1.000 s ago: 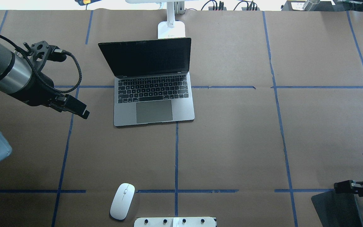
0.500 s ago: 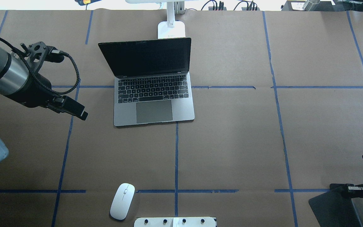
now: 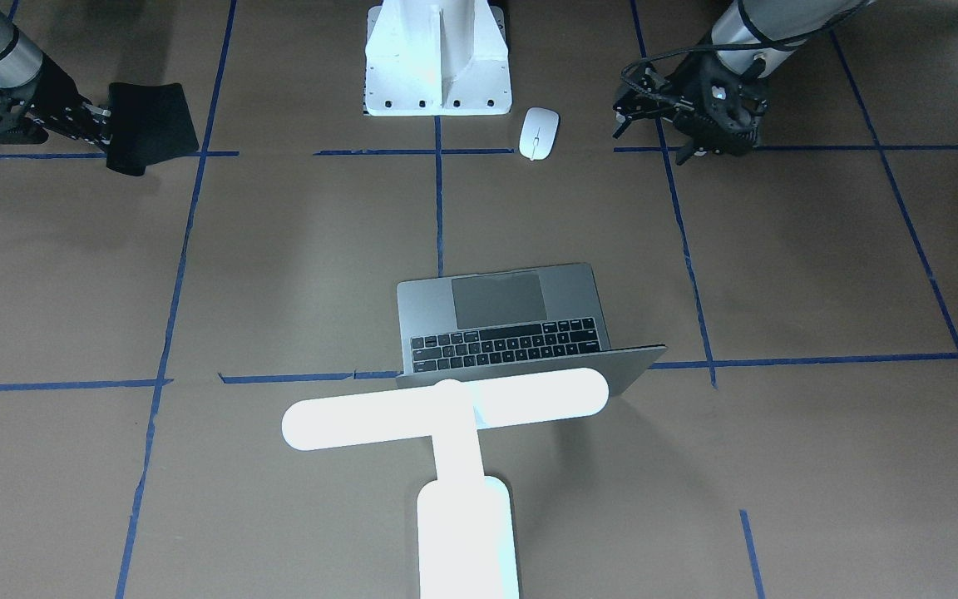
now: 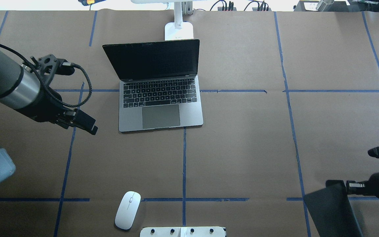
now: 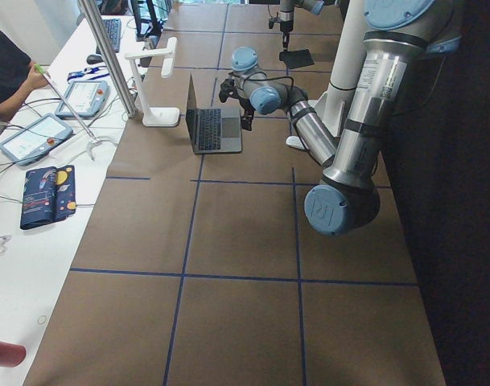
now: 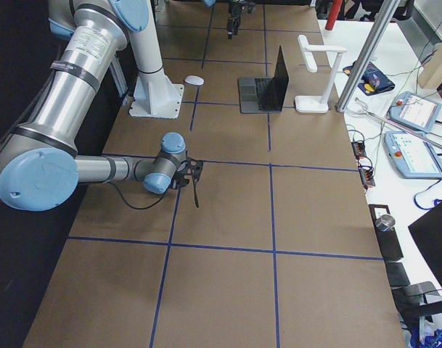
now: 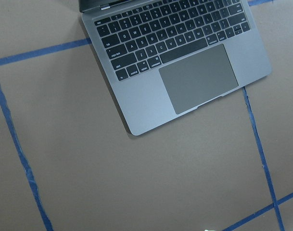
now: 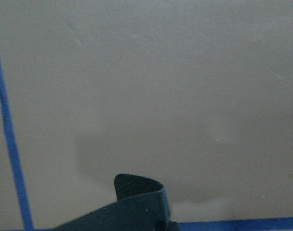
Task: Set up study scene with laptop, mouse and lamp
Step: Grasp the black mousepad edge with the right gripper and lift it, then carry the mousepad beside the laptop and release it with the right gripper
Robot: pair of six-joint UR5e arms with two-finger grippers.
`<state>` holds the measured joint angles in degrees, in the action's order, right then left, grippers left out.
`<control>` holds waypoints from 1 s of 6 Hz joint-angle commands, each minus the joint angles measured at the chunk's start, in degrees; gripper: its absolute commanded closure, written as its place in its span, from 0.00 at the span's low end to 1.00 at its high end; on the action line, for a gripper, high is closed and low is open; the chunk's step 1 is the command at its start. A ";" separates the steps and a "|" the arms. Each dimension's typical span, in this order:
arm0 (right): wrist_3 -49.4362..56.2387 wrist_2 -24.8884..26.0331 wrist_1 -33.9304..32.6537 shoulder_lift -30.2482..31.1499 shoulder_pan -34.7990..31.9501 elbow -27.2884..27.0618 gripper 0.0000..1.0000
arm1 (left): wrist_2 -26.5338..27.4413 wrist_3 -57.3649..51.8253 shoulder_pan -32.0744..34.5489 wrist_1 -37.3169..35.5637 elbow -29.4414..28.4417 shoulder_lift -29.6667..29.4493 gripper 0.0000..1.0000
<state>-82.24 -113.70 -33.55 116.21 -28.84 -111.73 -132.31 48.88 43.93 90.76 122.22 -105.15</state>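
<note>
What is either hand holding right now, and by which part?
The right hand pinches the thin black rectangular mat at one edge; the left hand holds nothing.

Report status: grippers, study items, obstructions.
Right gripper shut on black mat, mat tilted up. Left gripper empty beside laptop, jaws open. Laptop open, lamp behind it, mouse alone by pedestal. Nothing blocking mouse.

I'm running this from afar, and it is plainly a robotics lab, not anyone's study — the wide table covered in brown paper (image 4: 242, 148) is ruled into squares with blue tape lines (image 4: 184, 164), and two grey-and-silver jointed arms with pale blue caps (image 5: 365, 104) rise beside a white bolted metal pedestal (image 3: 437, 58). Alongside runs a white bench (image 5: 19, 265) with grey touchscreen control pendants (image 5: 34, 137), black plugs and cables (image 4: 229, 6), a slanted aluminium post (image 5: 108, 56) — and a person in a dark top (image 5: 3, 68) at it.
</note>
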 commanded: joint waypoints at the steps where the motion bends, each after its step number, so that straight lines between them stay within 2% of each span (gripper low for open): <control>1: -1.16 -1.34 -0.55 -7.53 -5.93 0.46 1.00 | 0.03 2.80 -2.53 -0.23 1.95 0.12 0.00; 2: -3.25 -1.61 -4.03 -14.36 -9.01 2.12 1.00 | 0.12 2.80 -2.53 -0.23 2.23 0.21 0.00; 3: -3.28 -1.61 -12.16 -22.61 -11.82 4.48 1.00 | 1.95 2.80 -2.97 -0.32 2.23 0.39 0.00; 4: -2.93 -2.04 -15.72 -31.39 -14.55 10.86 1.00 | 4.14 2.89 -3.93 -0.32 2.23 0.39 0.00; 6: -2.57 -5.03 -15.93 -46.86 -19.04 26.49 1.00 | 4.34 2.89 -4.37 -0.32 2.32 0.30 0.00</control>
<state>-84.91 -117.55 -49.03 77.34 -45.80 -92.87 -128.21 51.76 39.87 90.44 124.51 -104.83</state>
